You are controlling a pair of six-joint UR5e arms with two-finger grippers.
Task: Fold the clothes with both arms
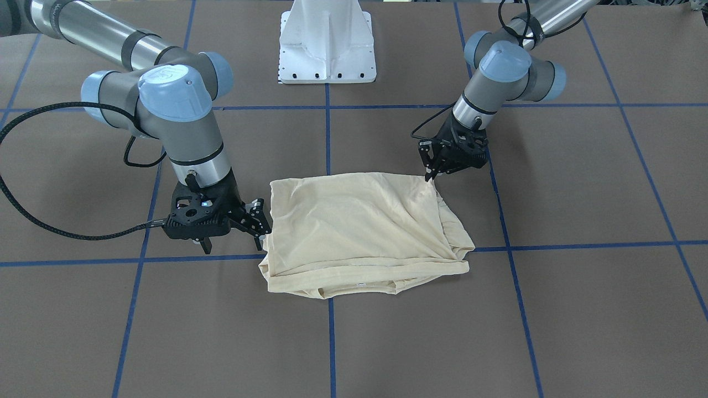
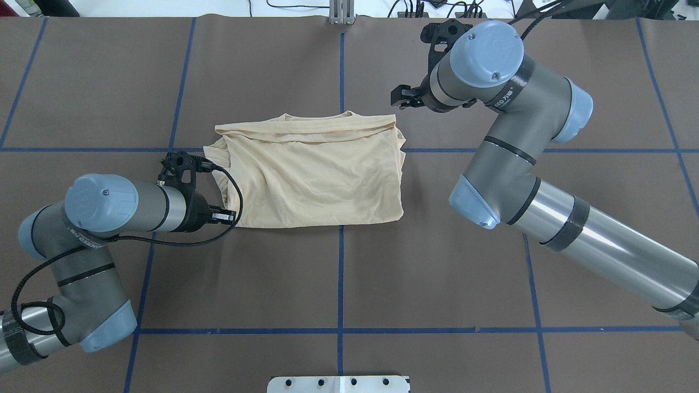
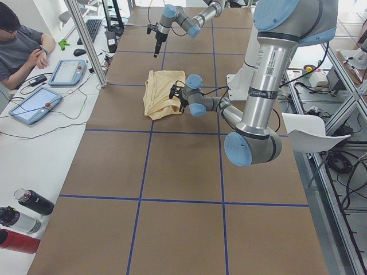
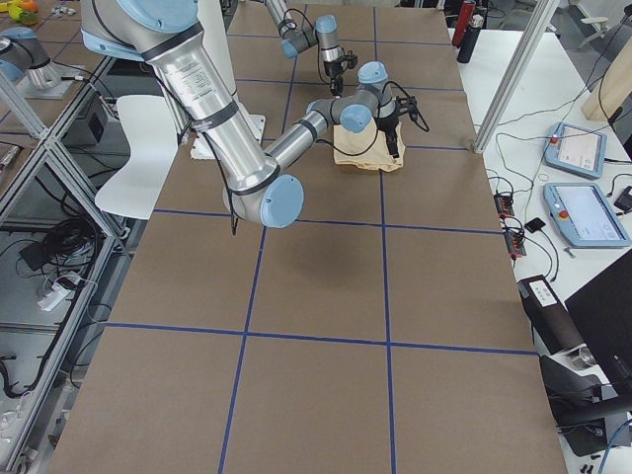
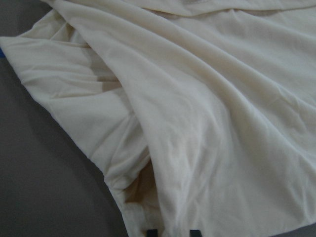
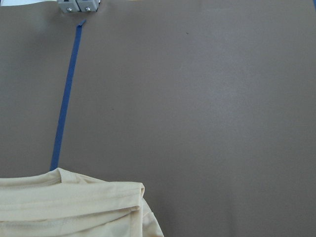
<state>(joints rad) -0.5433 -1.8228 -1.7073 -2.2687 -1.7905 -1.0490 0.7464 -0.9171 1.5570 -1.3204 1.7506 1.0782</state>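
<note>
1. table point(image 1: 581, 309), brown cover, marked into a grid by blue tape lines point(image 1: 331, 342).
2. white pedestal base point(image 1: 327, 41) on the table at the robot's edge, on the centre tape line.
3. side bench point(image 3: 34, 149), white, along the table's far side.
4. person point(image 3: 20, 48) seated at the bench, dark grey top.
5. tablet point(image 3: 67, 72) and second tablet point(image 3: 28, 106) on the bench, cabled.
6. black bottle point(image 3: 33, 201) and red bottle point(image 3: 17, 240) standing on the bench.
7. white curved panel at the robot's side.
8. aluminium post point(image 3: 86, 43) at the table edge.

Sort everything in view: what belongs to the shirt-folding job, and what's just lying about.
Job: cream-yellow shirt, left gripper, right gripper.
Lying about: teach pendants, bottles.
</note>
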